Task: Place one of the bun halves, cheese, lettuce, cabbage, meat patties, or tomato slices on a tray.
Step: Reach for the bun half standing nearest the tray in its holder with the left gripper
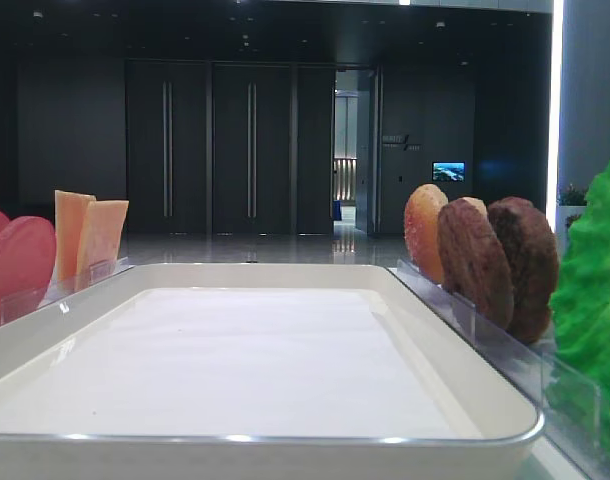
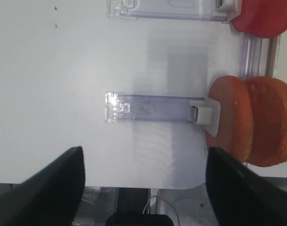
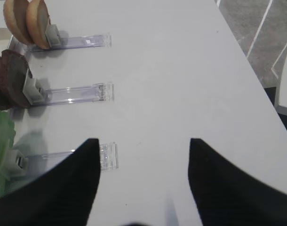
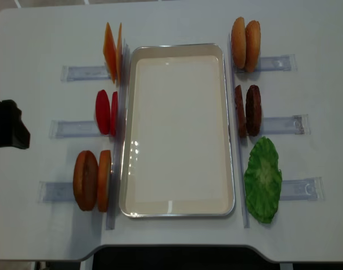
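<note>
Two end effectors, left (image 2: 143, 188) and right (image 3: 143, 179), jaws apart, holding nothing; your tray (image 4: 177, 211) on table (image 4: 177, 236).

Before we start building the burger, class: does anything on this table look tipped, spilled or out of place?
Nothing stands out. The tray lies bare and square in the middle, and the bun halves, meat patties, tomato slices and cheese stand upright in their holders; the lettuce fills its own.
</note>
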Motion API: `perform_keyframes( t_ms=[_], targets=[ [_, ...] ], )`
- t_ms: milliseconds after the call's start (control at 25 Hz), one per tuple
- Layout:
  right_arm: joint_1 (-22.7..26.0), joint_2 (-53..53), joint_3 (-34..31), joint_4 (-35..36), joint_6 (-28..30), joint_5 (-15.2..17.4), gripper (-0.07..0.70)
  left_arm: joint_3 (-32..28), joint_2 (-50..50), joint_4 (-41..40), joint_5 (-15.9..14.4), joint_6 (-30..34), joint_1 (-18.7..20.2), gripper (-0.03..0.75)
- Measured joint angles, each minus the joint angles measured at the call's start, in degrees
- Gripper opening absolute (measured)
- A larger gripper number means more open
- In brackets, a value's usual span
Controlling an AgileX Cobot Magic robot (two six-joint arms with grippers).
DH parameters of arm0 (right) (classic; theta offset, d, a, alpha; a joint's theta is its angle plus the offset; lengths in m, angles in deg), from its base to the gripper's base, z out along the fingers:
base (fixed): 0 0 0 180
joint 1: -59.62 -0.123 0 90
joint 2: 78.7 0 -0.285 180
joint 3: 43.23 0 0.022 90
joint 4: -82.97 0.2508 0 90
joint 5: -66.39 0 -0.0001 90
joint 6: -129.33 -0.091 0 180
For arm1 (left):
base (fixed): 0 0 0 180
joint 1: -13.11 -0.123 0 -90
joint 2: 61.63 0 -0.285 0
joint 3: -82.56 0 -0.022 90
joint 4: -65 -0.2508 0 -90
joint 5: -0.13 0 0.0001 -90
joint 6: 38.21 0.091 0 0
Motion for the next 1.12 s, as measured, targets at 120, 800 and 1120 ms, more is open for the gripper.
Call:
perform_keyframes(
  t_ms=[120, 800, 1120],
  targets=[
    [0.0, 0.0, 0.0, 0.0, 0.0, 0.0, 0.399, 0.0, -1.0, 0.0, 0.7, 0.0, 0.0, 0.612],
    [0.0, 0.0, 0.0, 0.0, 0.0, 0.0, 0.399, 0.0, -2.0, -2.6, 3.1, -20.5, 22.5, 0.612],
    [0.0, 0.0, 0.0, 0.0, 0.0, 0.0, 0.399, 0.0, -3.7, -4.2, 3.1, -29.6, 32.3, 0.612]
  ],
)
